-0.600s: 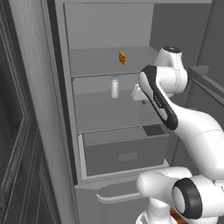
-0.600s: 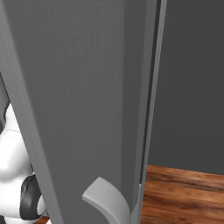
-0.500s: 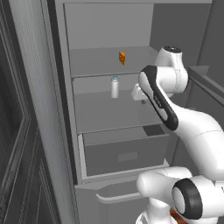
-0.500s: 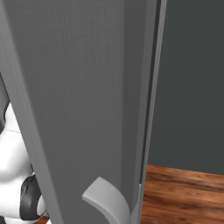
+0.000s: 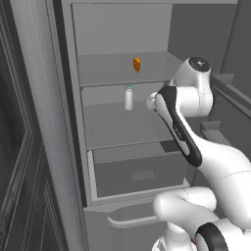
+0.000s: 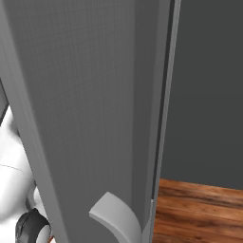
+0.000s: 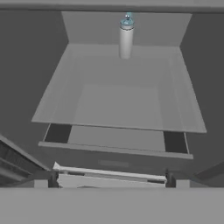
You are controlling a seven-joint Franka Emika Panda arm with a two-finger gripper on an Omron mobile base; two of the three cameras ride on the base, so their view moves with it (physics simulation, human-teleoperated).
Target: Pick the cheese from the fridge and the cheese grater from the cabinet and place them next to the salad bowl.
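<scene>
The grey fridge door (image 6: 90,95) stands close, its curved handle (image 6: 116,218) low; wooden floor (image 6: 199,209) lies right.

Fridge door (image 6: 85,118) blocks the right base view; arm hides the tool; bottle (image 7: 126,37) label too small to read.

A bottle (image 7: 126,37) stands at the back of the fridge (image 5: 73,122) middle shelf (image 7: 118,100), otherwise bare.

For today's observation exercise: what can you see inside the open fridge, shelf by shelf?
In the fridge, the cheese sits on the upper shelf and a pale bottle stands upright on the shelf below. Under that is a drawer; its front hides whatever is in it.
</scene>
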